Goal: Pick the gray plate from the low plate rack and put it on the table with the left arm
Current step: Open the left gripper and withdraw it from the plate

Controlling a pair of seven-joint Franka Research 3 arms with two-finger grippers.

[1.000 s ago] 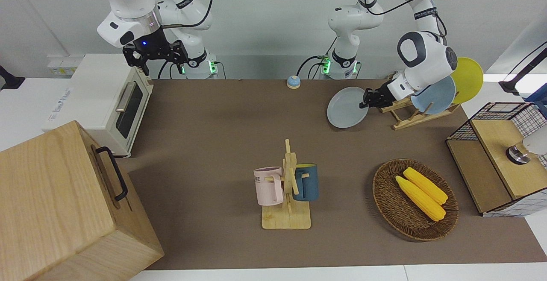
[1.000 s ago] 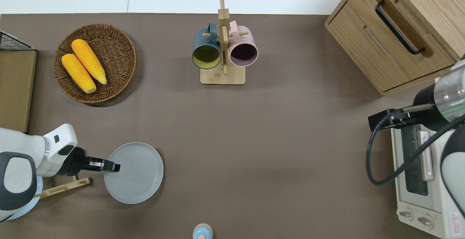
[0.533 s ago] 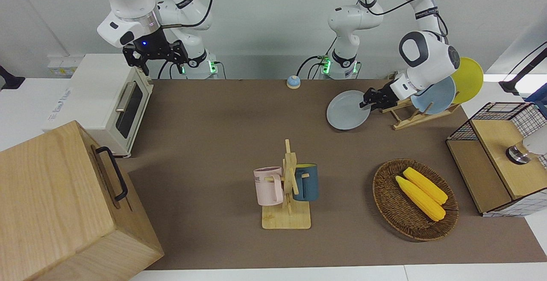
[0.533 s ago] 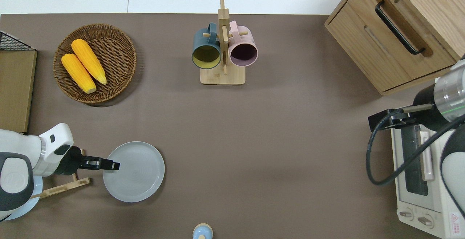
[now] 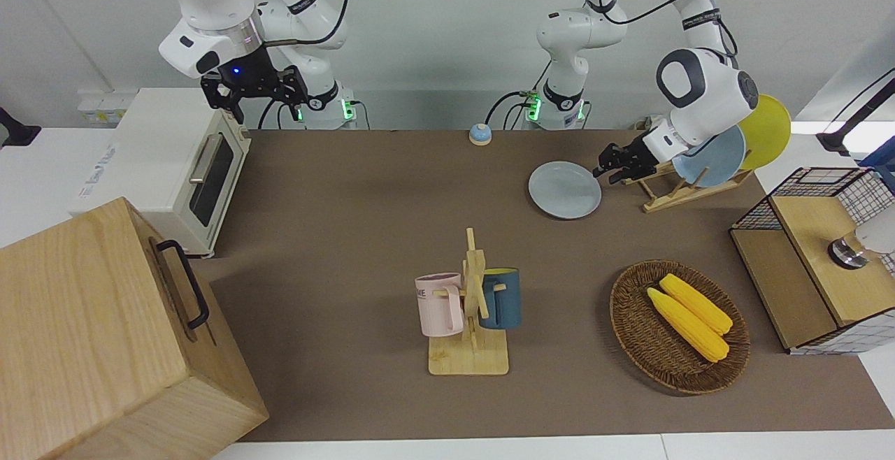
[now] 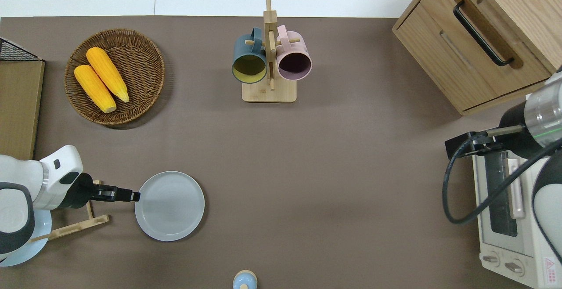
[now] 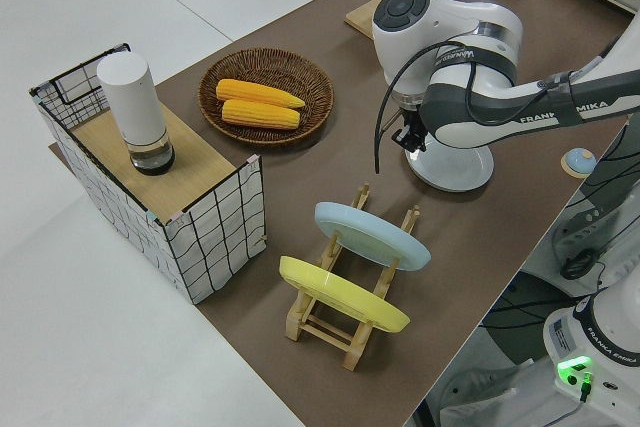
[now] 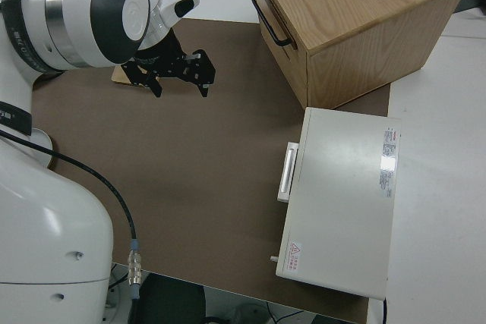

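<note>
Gray plate [image 6: 169, 205] flat on table [image 6: 333, 170], left gripper [image 6: 134, 196] at its rim

plate [image 6: 169, 205] sits flat on the table [image 6: 333, 157], right beside the rack [image 5: 671, 191] at the left arm's end, near the robots' edge. basket [image 6: 115, 76] and mug tree [image 6: 269, 60] are out by the opposite edge, cabinet [image 6: 478, 34] in that corner at the right arm's end.

You see a plain light-gray plate [image 6: 169, 205] on the matte brown table [image 6: 333, 183], light-blue plate [image 7: 372, 235] and yellow plate [image 7: 342, 294] on the pale-wood rack [image 7: 330, 322], yellow corn [image 6: 101, 79] in a dark-brown woven basket [image 6: 145, 60].
</note>
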